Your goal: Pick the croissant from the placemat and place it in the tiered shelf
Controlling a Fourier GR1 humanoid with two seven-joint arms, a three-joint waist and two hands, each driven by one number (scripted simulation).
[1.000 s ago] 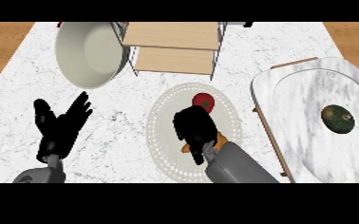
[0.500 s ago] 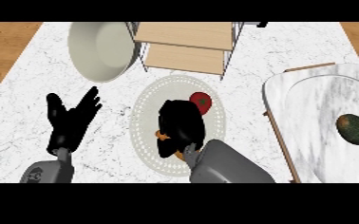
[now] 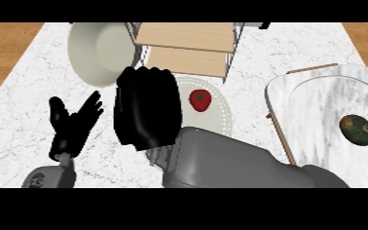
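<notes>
My right hand (image 3: 147, 108) is raised high over the left part of the round white placemat (image 3: 219, 114) and looks large in the head view. Seen from the back, its fingers curl downward. The croissant does not show; the hand covers where it would be. The tiered shelf (image 3: 188, 48), with two light wooden levels in a metal frame, stands just beyond the placemat at the top centre. My left hand (image 3: 74, 122) rests open at the lower left, fingers up.
A red fruit (image 3: 200, 100) lies on the placemat right of my hand. A large white bowl (image 3: 97, 53) stands left of the shelf. At the right, a marble tray (image 3: 316, 107) holds a dark green fruit (image 3: 355, 129).
My right hand has risen from the placemat toward the camera and shifted left, with the forearm now filling the lower middle. The left hand has stayed put.
</notes>
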